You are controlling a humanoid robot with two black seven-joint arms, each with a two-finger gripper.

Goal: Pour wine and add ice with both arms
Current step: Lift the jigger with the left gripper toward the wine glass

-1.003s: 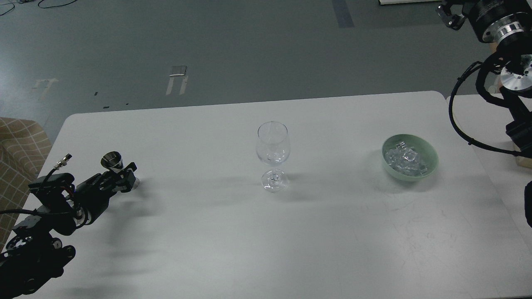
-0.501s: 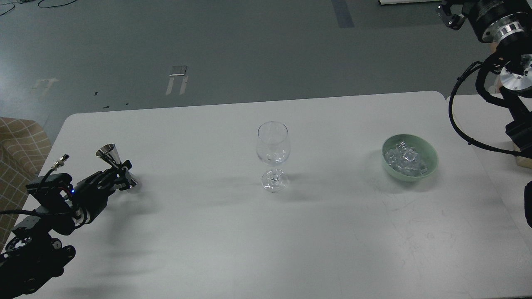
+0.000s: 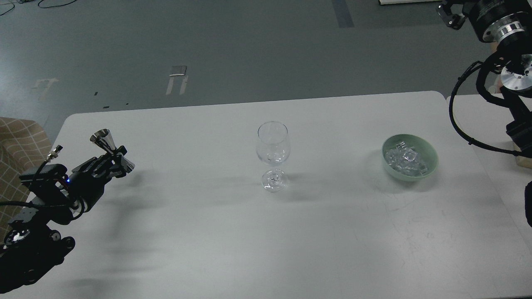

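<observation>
A clear empty stemmed wine glass (image 3: 272, 146) stands upright at the table's middle. A pale green bowl (image 3: 431, 154) to its right holds a heap of small clear ice cubes (image 3: 405, 160). My left gripper (image 3: 113, 161) at the table's left edge is shut on a silver double-cone jigger (image 3: 109, 148), held tilted above the tabletop, far left of the glass. My right arm (image 3: 513, 79) rises at the far right, beyond the bowl. Its end (image 3: 449, 15) is dark at the top edge, and its fingers cannot be told apart.
The white table (image 3: 216, 232) has rounded far corners. A second white surface (image 3: 469, 112) adjoins it on the right, with a pale block (image 3: 523, 160) behind my right arm. A checked tan seat (image 3: 18, 141) stands off the left edge. Grey floor lies beyond.
My left gripper has lifted the jigger off the table, moving it up and slightly left, and tilted it. The right arm, glass and bowl have not moved.
</observation>
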